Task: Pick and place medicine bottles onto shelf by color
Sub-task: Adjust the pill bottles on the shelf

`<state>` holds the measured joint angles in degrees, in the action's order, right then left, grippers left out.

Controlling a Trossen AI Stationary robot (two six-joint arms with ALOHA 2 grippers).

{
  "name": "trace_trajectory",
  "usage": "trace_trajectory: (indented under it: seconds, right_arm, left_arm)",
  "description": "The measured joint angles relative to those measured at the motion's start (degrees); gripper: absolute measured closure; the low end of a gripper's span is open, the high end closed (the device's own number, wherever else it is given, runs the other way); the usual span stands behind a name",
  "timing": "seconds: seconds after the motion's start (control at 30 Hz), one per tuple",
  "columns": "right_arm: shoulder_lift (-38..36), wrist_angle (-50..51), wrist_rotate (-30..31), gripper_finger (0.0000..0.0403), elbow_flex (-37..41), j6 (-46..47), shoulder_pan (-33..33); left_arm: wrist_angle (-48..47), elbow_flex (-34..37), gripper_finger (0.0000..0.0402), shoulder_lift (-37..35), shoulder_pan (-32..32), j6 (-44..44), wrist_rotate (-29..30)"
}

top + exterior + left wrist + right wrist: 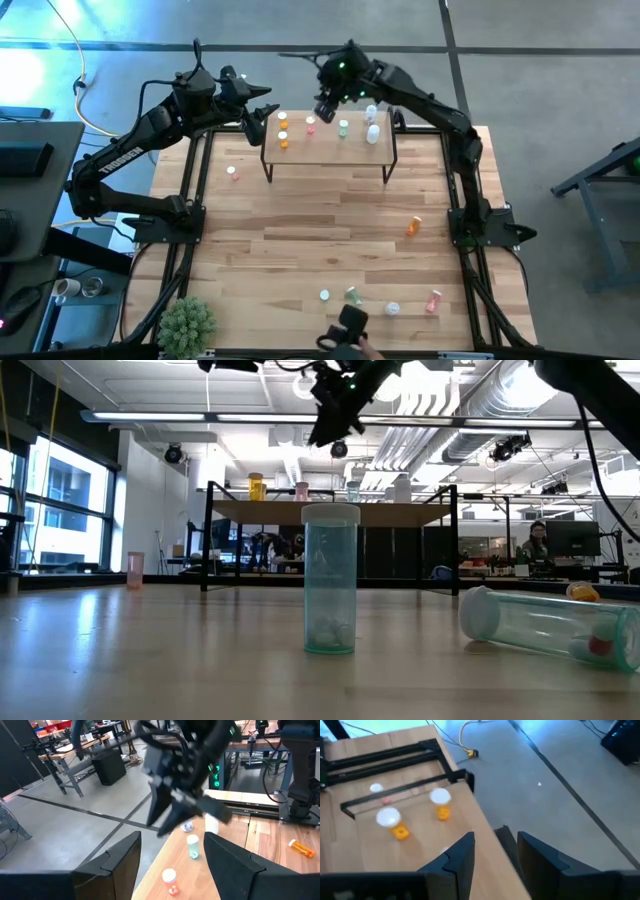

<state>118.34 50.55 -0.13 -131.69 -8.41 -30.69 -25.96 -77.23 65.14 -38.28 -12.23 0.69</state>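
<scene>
The shelf (300, 155) stands at the table's far side on black legs. Two orange bottles (283, 137), a pink bottle (310, 125), a green bottle (344, 127) and two clear bottles (374, 133) stand upright on it. My right gripper (325, 105) hangs open and empty above the shelf's far edge, over the pink bottle (170, 881); its wrist view shows the orange bottles (441, 805) ahead. My left gripper (262, 110) waits open and empty at the shelf's left end. More bottles are on the table: pink (232, 172), orange lying (413, 226), several near the front (393, 309).
A green plant (187, 322) sits at the near left corner and a dark camera mount (345, 325) at the near edge. Black frame rails (195, 190) run along both table sides. An upright green bottle (330, 580) and a lying bottle (550, 625) are near the front.
</scene>
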Motion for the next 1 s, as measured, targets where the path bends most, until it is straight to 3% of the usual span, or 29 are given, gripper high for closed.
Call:
trace_trajectory:
  seconds: [0.1, 0.6, 0.83, 1.0]
  right_arm:
    - [0.0, 4.83, -1.54, 0.0263, -3.28, -1.58, -1.78]
    - [-2.08, 16.38, -5.09, 0.025, -3.31, -8.63, -7.45]
    - [-2.08, 23.13, -15.55, 0.0234, -3.31, -16.1, -9.04]
    - [-2.14, 24.65, -17.37, 0.0233, -1.7, -21.96, -8.77]
  left_arm:
    - [0.0, 0.0, 0.0194, 0.0, 0.02, 0.0, 0.0]
    - [0.02, 0.0, 0.0194, 0.0, 0.0, 0.01, 0.23]
    - [0.0, 0.0, 0.0194, 0.0, 0.0, 0.02, 1.31]
    - [0.01, 0.0, 0.0194, 0.0, 0.0, 0.22, 1.51]
